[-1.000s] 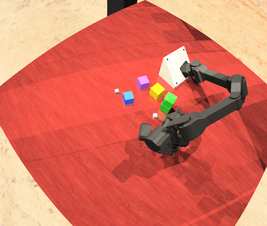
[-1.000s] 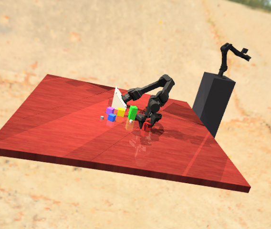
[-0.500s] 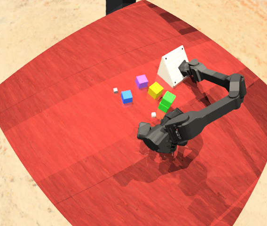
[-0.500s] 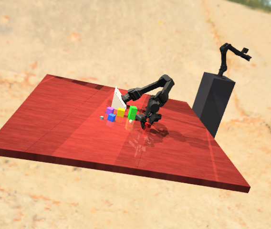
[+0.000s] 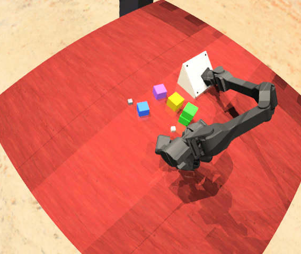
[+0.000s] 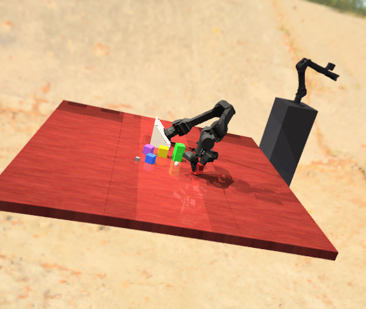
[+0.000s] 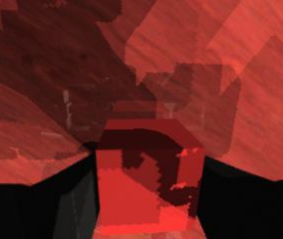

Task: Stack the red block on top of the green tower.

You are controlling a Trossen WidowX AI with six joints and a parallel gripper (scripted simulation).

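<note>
1. The gripper (image 6: 197,167) is closed on the red block (image 7: 148,181); in the wrist view the dark fingers press against the block's left and right faces.
2. The red block sits low on the red wooden table (image 6: 60,172), just to the right of the green tower (image 6: 178,152) in the exterior view. Whether its underside touches the table or is a little off it is hard to tell.
3. The green tower stands upright, two green cubes high, apart from the gripper and the block.
4. A small white cube (image 5: 173,128) lies just in front of the tower's base.
5. A yellow cube (image 5: 175,101) stands just beside the tower on its far-left side, with a purple cube (image 5: 159,91) beyond it and a blue cube (image 5: 142,108) further left.
6. A small grey cube (image 5: 130,101) lies left of the blue one, well apart from the tower.
7. Behind the tower stands the white wedge-shaped mount (image 5: 193,75) from which the arm (image 5: 265,99) reaches out and bends down.
</note>
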